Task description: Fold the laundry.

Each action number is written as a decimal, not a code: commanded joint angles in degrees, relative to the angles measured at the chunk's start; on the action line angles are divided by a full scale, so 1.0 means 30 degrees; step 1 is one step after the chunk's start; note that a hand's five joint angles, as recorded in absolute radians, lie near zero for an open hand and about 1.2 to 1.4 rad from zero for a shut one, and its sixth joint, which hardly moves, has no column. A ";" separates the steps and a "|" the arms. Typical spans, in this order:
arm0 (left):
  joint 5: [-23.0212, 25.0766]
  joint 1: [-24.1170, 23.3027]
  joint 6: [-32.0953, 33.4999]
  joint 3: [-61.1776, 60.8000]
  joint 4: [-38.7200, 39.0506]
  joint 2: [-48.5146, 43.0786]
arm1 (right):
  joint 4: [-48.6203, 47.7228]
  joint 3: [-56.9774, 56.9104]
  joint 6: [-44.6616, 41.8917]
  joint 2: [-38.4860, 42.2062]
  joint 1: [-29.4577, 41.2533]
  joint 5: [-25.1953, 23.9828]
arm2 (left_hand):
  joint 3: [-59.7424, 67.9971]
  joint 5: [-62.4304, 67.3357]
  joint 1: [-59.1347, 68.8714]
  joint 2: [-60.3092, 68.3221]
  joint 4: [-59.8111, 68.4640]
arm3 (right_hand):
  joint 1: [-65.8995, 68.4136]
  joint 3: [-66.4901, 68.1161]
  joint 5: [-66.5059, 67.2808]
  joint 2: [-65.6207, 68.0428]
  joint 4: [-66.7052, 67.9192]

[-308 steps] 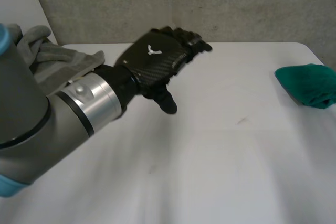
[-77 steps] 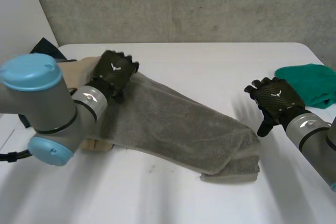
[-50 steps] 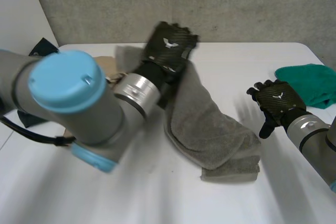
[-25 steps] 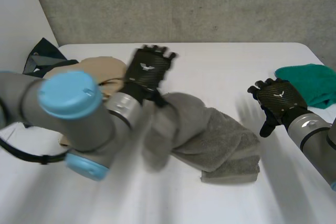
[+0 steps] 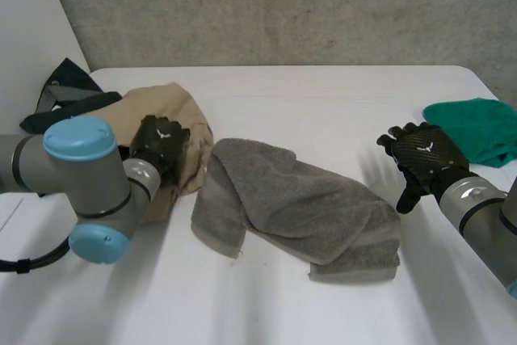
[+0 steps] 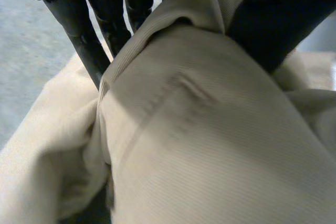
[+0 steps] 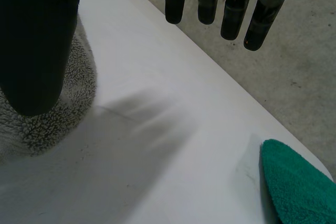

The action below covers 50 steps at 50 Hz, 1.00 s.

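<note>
Fingers (image 6: pixel 111 19) of the left hand (image 5: pixel 159 145): a raised ridge of the beige garment (image 5: pixel 174 115) is being pinched between them and the thumb, with cloth being bunched on both sides of the grip.
Fingers (image 7: pixel 233 14) of the right hand (image 5: pixel 424 155): they are being held straight and well spread, with nothing being gripped; the hand is being hovered just off the towel's three o'clock end.
Laundry: the grey towel (image 5: pixel 299 208) is lying loosely doubled at the middle of the white table (image 5: pixel 339 103). The beige garment is being heaped at its nine o'clock, a dark garment (image 5: pixel 60 94) is lying at the heap's ten o'clock, and a green cloth (image 5: pixel 477 131) is lying at the table's three o'clock edge.
Risk, clump: because a mid-cloth ridge is being gripped and not a corner or hem, the garment is likely to be raised as a wad, with no edge being found for folding.
Risk, snag: the dark garment, apparently touching the heap, is likely to be dragged along.
Risk, towel: its uneven layers are likely to be disturbed if beige cloth is being swept across towards three o'clock.
Risk, green cloth: it could be nudged off the edge if the right arm is being swung outward.
</note>
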 commanded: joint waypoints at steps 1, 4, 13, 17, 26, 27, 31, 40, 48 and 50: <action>-0.2252 0.1694 0.1531 0.2910 0.0583 0.0050 | -0.0002 0.0006 -0.0022 -0.0001 -0.0003 0.0002 | 0.6137 0.6260 0.6105 0.5342 0.5316 | -0.0510 -0.0724 -0.1103 -0.0845 -0.1077; -0.3771 0.3446 0.3370 0.4779 0.1368 0.0371 | 0.0027 0.0006 -0.0022 0.0029 -0.0003 0.0002 | 0.6137 0.6260 0.6105 0.5342 0.5316 | -0.0510 -0.0724 -0.1103 -0.0845 -0.1077; -0.4394 0.5330 0.6309 0.5200 0.5767 0.0345 | 0.0027 0.0035 -0.0022 -0.0001 0.0027 0.0002 | -1.0969 -1.0846 -1.1001 -1.1764 -1.1790 | -0.0510 -0.0724 -0.1103 -0.0845 -0.1077; -0.4365 0.4922 0.6252 0.3972 0.6061 -0.0242 | 0.0027 0.0064 -0.0022 0.0029 0.0027 0.0002 | -1.7196 -1.7074 -1.7229 -1.7991 -1.8017 | -0.0510 -0.0724 -0.1103 -0.0845 -0.1077; -0.4306 0.1495 0.5579 0.0397 0.5916 0.0722 | 0.0027 0.0064 -0.0022 -0.0001 0.0027 0.0002 | -1.7196 -1.7074 -1.7229 -1.7991 -1.8017 | -0.0510 -0.0724 -0.1103 -0.0845 -0.1077; -0.4277 0.1058 0.5404 -0.0099 0.5799 0.1130 | 0.0027 0.0064 -0.0022 -0.0001 -0.0002 -0.0027 | -1.7196 -1.7074 -1.7229 -1.7991 -1.8017 | -0.0510 -0.0724 -0.1103 -0.0845 -0.1077; -0.3839 -0.0584 0.4642 -0.1858 0.5184 0.2421 | 0.0114 0.0035 0.0008 -0.0059 -0.0148 -0.0056 | -1.7196 -1.7074 -1.7229 -1.7991 -1.8017 | -0.0510 -0.0724 -0.1103 -0.0845 -0.1077; -0.1671 -0.4216 0.0548 -0.4176 0.2580 0.4152 | 0.3712 -0.0872 -0.0139 -0.0849 -0.0120 -0.0086 | -1.6734 -1.6611 -1.6766 -1.7529 -1.7555 | -0.0510 -0.0724 -0.1103 -0.0845 -0.1077; -0.1465 -0.4426 -0.4112 -0.3387 0.1550 0.3247 | 0.8319 -0.1372 0.0037 -0.1026 0.0202 -0.0553 | -1.6006 -1.5883 -1.6038 -1.6801 -1.6827 | -0.0510 -0.0724 -0.1103 -0.0845 -0.1077; -0.1465 -0.4309 -0.4790 -0.2977 0.1491 0.2778 | 0.7679 -0.0964 0.0095 -0.0968 0.0609 -0.1020 | -1.5391 -1.5268 -1.5423 -1.6186 -1.6212 | -0.0510 -0.0724 -0.1103 -0.0845 -0.1077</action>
